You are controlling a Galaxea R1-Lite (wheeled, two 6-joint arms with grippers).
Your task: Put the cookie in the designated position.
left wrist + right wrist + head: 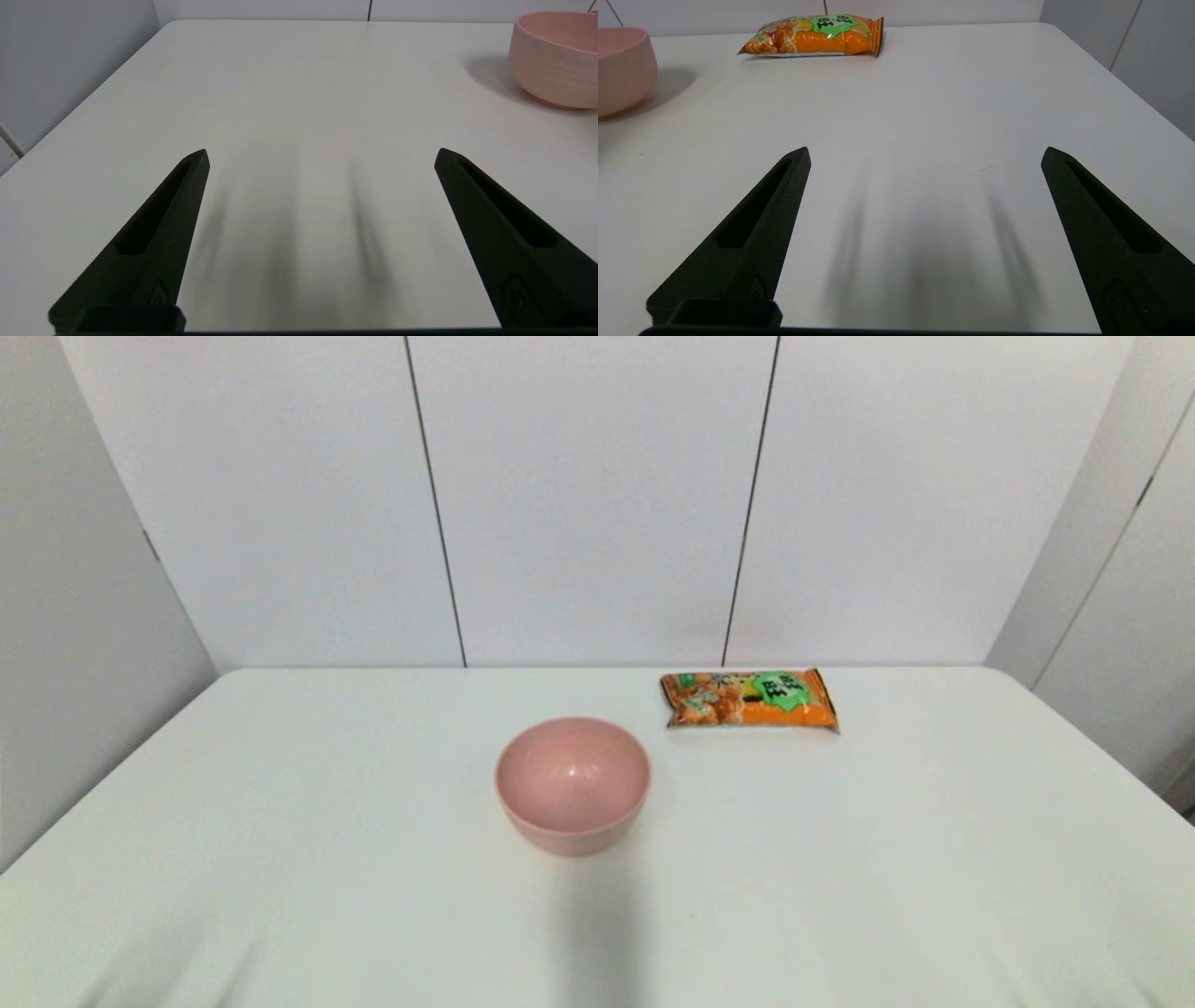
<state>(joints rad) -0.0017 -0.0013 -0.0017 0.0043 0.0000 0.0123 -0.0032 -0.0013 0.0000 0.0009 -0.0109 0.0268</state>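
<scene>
- Head view gave you no arm at all: both arms were out of that frame, and only the white table [280,859], the pink bowl [572,784] and the cookie [749,698] showed.
- You had the cookie lying flat on the table in the upper right of centre of the head frame, close to the far edge by the wall panels [597,495], label side up with the green splash showing.
- You could see the bowl upright near the middle of the frame, down and to the left of the cookie, and clearly apart from it.
- Your left gripper [321,156] was held low over bare table, its two black fingers [154,233] spread wide with nothing between them; the bowl sat at the upper right corner of that wrist frame, well ahead of the tips.
- Your right gripper [926,154] was posed the same way, low and pointing forward across the table, fingers [1101,233] wide apart and gripping nothing.
- In the right wrist frame the cookie lay at the upper left of centre, well apart from the fingertips, with the bowl's side at the left edge.
- You could see soft shadows of the fingers on the tabletop beneath each gripper.
</scene>
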